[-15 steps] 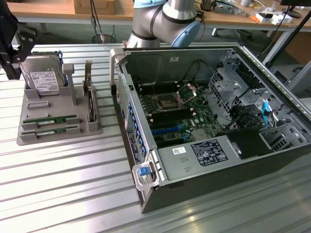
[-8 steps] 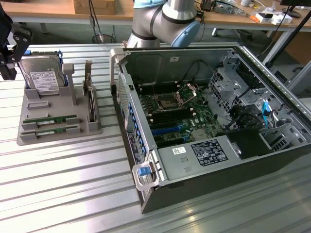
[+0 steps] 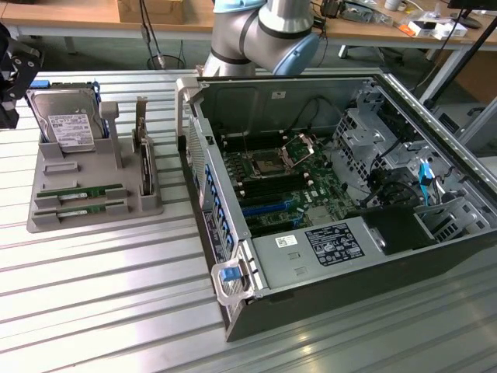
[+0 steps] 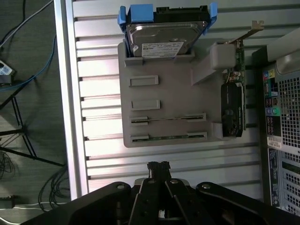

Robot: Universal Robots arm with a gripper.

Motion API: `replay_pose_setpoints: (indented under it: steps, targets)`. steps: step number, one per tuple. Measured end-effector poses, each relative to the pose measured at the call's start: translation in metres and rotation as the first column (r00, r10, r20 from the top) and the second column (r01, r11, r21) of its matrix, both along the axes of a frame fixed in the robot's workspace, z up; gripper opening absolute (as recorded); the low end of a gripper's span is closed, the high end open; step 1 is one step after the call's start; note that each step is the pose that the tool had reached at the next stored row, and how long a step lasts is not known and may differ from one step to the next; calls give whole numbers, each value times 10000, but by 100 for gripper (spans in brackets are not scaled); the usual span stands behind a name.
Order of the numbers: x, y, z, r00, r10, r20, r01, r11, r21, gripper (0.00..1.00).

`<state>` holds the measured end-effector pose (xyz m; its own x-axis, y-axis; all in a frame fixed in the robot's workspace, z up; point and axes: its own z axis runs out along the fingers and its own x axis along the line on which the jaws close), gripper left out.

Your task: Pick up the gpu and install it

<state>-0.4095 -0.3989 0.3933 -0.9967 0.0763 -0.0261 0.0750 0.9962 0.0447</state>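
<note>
- On the tabletop [image 3: 101, 295], at the exterior view's left, sits a grey holder [image 3: 46, 221] with its parts. The open computer case [image 3: 233, 311] stands just beside it at the exterior view's right.
- A RAM module [image 4: 168, 137] — a long, thin green stick — lies on edge in the holder's outermost slot. A second green stick [image 4: 168, 117] sits in the slot next to it, parallel and apart.
- In the exterior view these two sticks lie at the holder's near end, and none stands in the case.
- The pincer [image 4: 158, 167] hangs over the bare tabletop just off that slotted end, its tips pressed together with nothing between them. It touches neither the holder nor the RAM module, the part nearest to it.
- A silver hard drive [image 3: 70, 124] with a white label leans at the holder's far end, in a blue frame.
- The gpu — a dark card [image 3: 145, 167] with a metal bracket — stands on edge along the holder's side nearest the case.
- Inside the case the green motherboard [image 3: 272, 186] lies uncovered — the arm [image 3: 268, 35] rises behind the case.
</note>
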Motion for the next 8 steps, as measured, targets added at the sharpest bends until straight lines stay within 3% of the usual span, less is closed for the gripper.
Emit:
replay_pose_setpoints:
  steps: [8]
  targets:
    - [-129, 0, 0, 10000, 1, 0, -1, 10000, 0, 10]
